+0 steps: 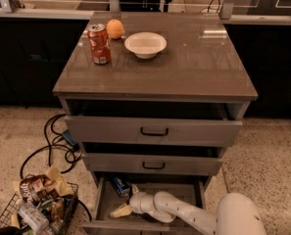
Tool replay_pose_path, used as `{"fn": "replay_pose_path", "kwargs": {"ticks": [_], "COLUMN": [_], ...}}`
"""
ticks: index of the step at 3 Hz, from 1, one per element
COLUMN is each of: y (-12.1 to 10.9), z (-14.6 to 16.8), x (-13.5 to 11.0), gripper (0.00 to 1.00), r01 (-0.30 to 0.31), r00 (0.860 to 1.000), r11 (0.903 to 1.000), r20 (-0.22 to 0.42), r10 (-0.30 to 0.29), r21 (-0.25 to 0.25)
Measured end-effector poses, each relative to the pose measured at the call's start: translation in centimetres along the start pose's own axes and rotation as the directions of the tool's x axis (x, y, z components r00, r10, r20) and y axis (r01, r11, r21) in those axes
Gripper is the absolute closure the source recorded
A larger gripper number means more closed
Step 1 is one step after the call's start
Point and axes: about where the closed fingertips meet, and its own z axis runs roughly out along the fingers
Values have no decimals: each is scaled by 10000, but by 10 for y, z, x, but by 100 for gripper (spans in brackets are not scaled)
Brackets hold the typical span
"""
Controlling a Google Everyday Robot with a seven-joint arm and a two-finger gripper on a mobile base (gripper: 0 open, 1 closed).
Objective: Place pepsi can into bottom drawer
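The pepsi can (119, 185), dark blue with white lettering, lies tilted on the floor of the open bottom drawer (106, 207), near its back left. My gripper (127, 200) is inside the same drawer, just right of and below the can. Its jaws stand apart, with one pale fingertip (119, 211) pointing left and the other by the can's right side. Nothing is between the fingers. My white arm (184, 212) reaches in from the lower right.
The two upper drawers (154, 130) stand partly open above the bottom one. On the cabinet top are a red-orange soda can (99, 43), an orange (115, 29) and a white bowl (145, 44). A wire basket of snack bags (37, 207) and black cables (57, 146) lie on the floor at the left.
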Motion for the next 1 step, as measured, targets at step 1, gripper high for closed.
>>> {"fn": "replay_pose_path", "kwargs": {"ticks": [1], "y": [0], "z": [0], "x": [0], "gripper": [0], "r01": [0], "r00": [10000], "r11": [10000], "r20": [0], "r10": [0], "r21": [-1]}}
